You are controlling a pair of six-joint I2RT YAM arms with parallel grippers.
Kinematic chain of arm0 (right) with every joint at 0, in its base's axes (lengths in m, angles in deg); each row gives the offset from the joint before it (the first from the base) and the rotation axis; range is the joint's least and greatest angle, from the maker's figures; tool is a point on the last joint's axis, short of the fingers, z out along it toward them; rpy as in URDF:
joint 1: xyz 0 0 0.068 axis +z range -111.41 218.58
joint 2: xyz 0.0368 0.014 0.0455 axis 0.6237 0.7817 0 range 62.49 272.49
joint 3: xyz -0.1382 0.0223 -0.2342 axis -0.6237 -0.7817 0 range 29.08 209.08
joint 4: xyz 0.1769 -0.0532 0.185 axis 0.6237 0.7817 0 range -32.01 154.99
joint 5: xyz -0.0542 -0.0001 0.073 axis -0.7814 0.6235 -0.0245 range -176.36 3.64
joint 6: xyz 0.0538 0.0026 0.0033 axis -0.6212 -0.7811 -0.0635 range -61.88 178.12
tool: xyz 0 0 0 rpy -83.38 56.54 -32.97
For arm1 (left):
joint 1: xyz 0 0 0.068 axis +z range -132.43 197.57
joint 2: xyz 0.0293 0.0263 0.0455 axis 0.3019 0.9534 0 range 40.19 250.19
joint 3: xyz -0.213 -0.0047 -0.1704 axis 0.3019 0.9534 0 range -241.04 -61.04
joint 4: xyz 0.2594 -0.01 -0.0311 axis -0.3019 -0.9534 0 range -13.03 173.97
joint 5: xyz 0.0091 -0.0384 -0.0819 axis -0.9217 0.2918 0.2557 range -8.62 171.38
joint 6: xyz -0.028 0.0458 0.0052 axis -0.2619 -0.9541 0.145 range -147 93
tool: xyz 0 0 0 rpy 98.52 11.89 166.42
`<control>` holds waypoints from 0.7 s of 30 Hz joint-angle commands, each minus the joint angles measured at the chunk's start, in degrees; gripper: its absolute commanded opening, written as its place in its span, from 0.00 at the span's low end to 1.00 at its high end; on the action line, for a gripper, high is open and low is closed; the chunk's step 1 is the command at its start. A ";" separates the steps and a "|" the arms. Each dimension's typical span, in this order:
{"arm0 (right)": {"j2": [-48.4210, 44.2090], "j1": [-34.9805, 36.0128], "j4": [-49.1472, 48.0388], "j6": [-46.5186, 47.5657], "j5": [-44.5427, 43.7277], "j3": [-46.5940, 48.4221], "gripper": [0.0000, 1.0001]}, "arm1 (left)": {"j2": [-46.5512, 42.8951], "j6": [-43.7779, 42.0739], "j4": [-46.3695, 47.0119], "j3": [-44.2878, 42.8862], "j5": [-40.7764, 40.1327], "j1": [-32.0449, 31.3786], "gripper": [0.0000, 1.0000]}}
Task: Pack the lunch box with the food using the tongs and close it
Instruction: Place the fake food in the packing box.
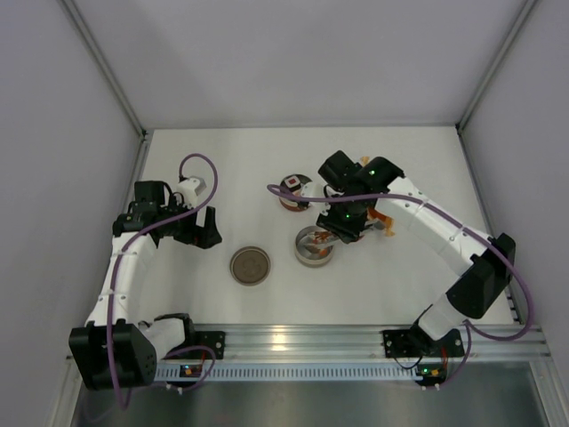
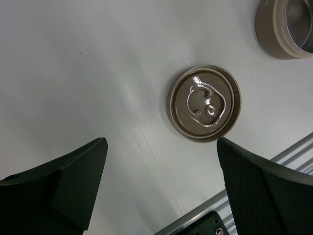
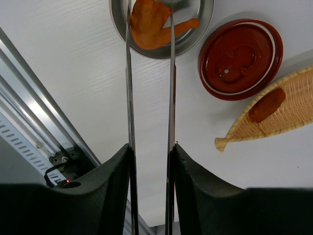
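The tin (image 1: 313,246) sits mid-table (image 1: 204,160), with the lid (image 1: 250,265) to its left and slightly nearer the front edge. Behind the tin stands a dish (image 1: 292,191). The tray (image 3: 288,117) lies to the tin's right, with one chunk (image 3: 266,105) in it. The tongs (image 3: 129,88), between the right gripper's (image 3: 150,149) fingers, reach over the tin, where a second chunk (image 3: 149,24) lies. The left gripper (image 1: 200,233) is left of the lid.

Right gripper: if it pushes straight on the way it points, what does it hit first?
The right gripper has its tongs leading, with an orange piece in the open tin below them. The tips would likely meet that piece or the tin first; the height above it is unclear.
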 commanded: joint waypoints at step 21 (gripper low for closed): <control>-5.05 -5.31 1.07 -0.44 -0.08 7.88 0.45 | -0.77 -1.61 0.34 -0.21 0.90 0.23 0.98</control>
